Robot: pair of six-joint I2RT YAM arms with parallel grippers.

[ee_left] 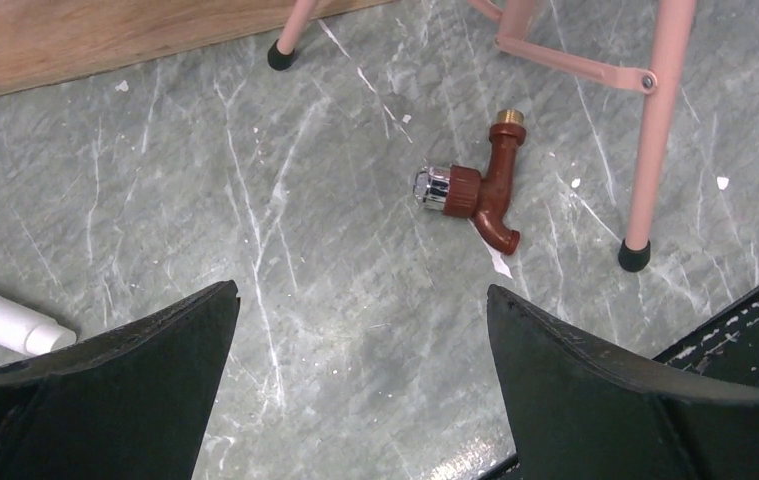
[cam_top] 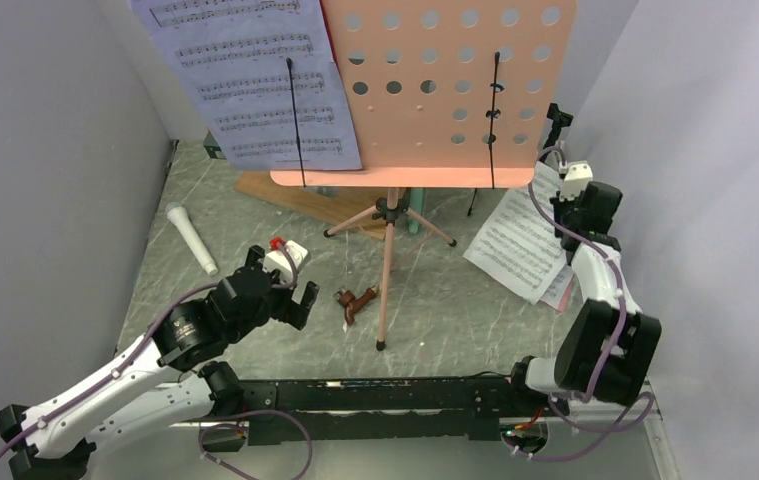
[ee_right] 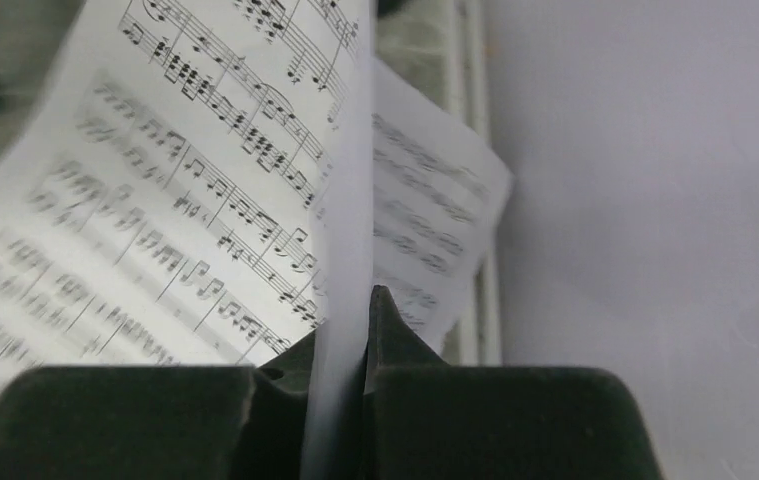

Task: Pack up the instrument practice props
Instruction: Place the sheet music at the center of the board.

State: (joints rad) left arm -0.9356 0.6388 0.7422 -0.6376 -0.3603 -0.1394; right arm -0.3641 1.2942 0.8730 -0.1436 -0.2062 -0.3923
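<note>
Pinches page (ee_right: 343, 230) edge-on in right tool (ee_right: 363, 310), close to right edge of bench (cam_top: 455, 300). Holds left tool (ee_left: 363, 292) spread over open near-left room, with mic (cam_top: 191, 238) beside, head toward far-left corner.

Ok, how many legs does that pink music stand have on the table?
3. The near leg points toward the arms, its foot right of the brown fitting; the left leg ends by the wooden board; the right leg points toward the sheet music. None seems hidden.
</note>
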